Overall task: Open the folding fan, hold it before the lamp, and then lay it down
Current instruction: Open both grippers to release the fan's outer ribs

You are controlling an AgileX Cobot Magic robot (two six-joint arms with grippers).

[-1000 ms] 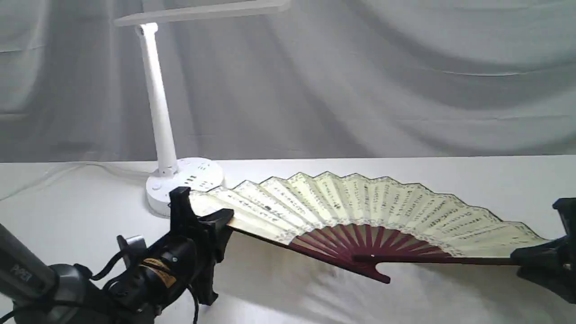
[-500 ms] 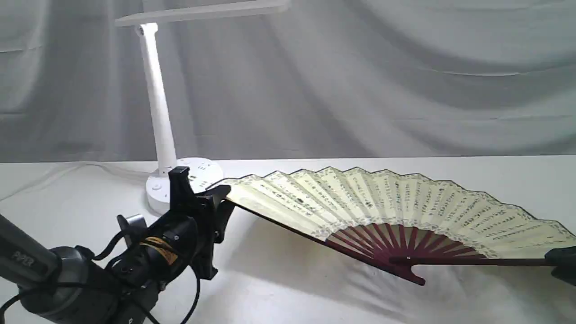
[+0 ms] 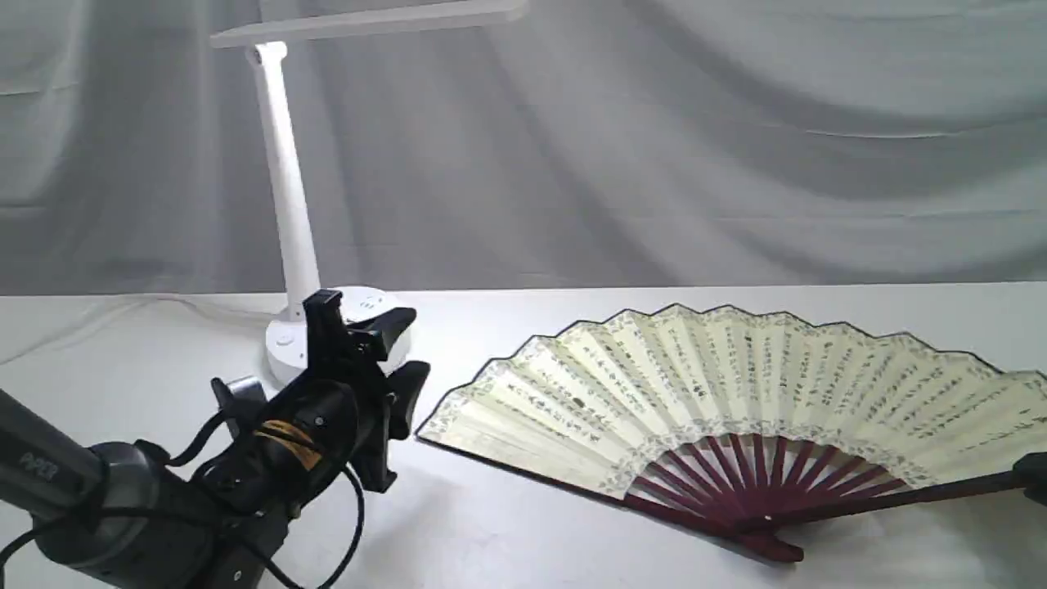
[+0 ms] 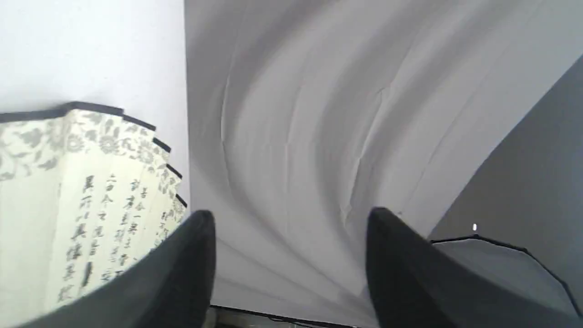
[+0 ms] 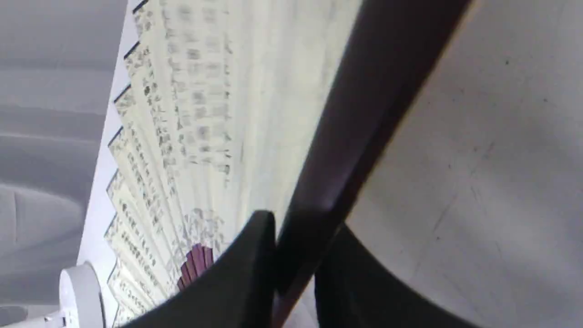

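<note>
The folding fan (image 3: 736, 384) is spread wide, its cream leaf with black calligraphy lying low on the white table and its maroon ribs toward the front. My left gripper (image 3: 368, 343) stands open just left of the fan's left edge and apart from it, in front of the lamp's base. The left wrist view shows both of its fingers (image 4: 196, 269) parted, with nothing between them and the fan (image 4: 68, 191) off to one side. My right gripper (image 5: 296, 264) is shut on the fan's dark outer rib (image 5: 364, 118); only a sliver of it (image 3: 1034, 476) shows at the exterior view's right edge. The white lamp (image 3: 286, 180) stands at the back left.
A grey draped cloth (image 3: 695, 147) hangs behind the table. The lamp's white cord (image 3: 147, 304) runs leftward from the base along the table. The left arm (image 3: 123, 507) fills the front left corner.
My left gripper has opened and let go of the fan's left edge. The fan has slid to the right and settled lower, drawn along by the right gripper.
</note>
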